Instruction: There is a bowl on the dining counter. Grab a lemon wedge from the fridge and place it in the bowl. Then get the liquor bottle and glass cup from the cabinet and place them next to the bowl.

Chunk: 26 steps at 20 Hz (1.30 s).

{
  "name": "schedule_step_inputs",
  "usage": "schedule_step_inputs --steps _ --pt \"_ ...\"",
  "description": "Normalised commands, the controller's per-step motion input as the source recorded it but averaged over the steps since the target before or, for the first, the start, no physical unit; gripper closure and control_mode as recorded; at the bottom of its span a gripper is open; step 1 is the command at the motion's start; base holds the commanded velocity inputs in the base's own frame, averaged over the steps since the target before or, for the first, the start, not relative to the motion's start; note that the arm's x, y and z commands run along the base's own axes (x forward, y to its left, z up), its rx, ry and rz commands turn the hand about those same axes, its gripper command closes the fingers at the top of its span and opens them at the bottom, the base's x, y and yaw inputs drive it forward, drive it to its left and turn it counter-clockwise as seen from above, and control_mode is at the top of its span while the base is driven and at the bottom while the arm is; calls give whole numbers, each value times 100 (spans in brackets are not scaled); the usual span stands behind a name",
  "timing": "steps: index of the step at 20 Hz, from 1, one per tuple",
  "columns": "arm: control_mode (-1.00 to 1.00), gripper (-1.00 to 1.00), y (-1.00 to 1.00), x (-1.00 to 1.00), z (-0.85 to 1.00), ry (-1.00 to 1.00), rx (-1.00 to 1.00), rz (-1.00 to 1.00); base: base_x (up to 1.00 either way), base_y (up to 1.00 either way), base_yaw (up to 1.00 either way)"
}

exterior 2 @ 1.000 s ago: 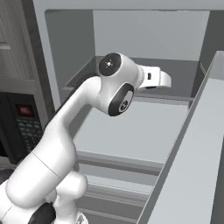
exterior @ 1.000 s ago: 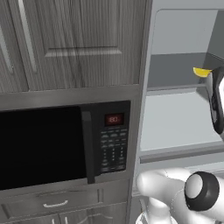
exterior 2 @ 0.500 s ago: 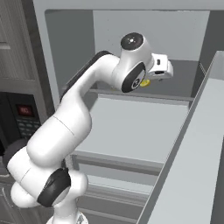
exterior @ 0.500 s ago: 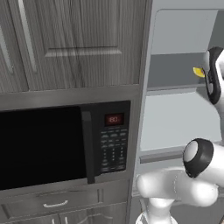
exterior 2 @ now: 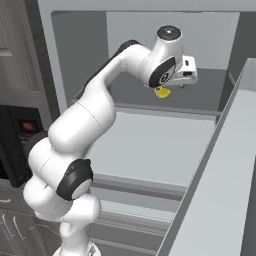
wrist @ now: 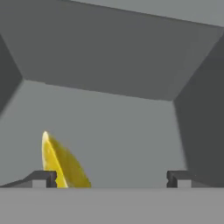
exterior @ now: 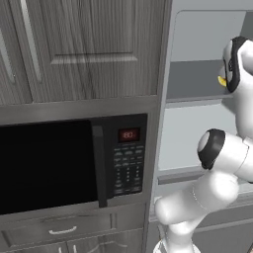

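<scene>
Left base view: one microwave (exterior: 74, 168) below wood cabinet (exterior: 84, 47); one lemon wedge (exterior: 223, 81) on upper fridge shelf (exterior: 197, 94), partly behind arm.
Right base view: gripper (exterior 2: 186, 76) over wedge on same shelf.
Hand view: two fingertips (wrist: 41, 178) spread wide, holding nothing — wedge just beside left tip.

A black microwave (exterior: 69, 165) sits under grey wood-grain cabinet doors (exterior: 84, 47).
</scene>
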Motion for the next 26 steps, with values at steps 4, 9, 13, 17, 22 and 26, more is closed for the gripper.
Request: schedule_step_inputs --steps 4,9,13,17,22,26 --pt "-100 -100 0 32 -31 1 7 20 0 0 0" --pt "-100 -100 0 0 -10 1 6 15 0 0 0" --pt "-100 -100 0 -31 -3 1 0 1 0 0 0" --pt "-100 -100 13 -20 -11 6 0 0 0 0 0" --pt "-100 -100 23 -1 -16 6 0 0 0 0 0" --pt "-100 -100 12 -4 -14 5 0 0 0 0 0"
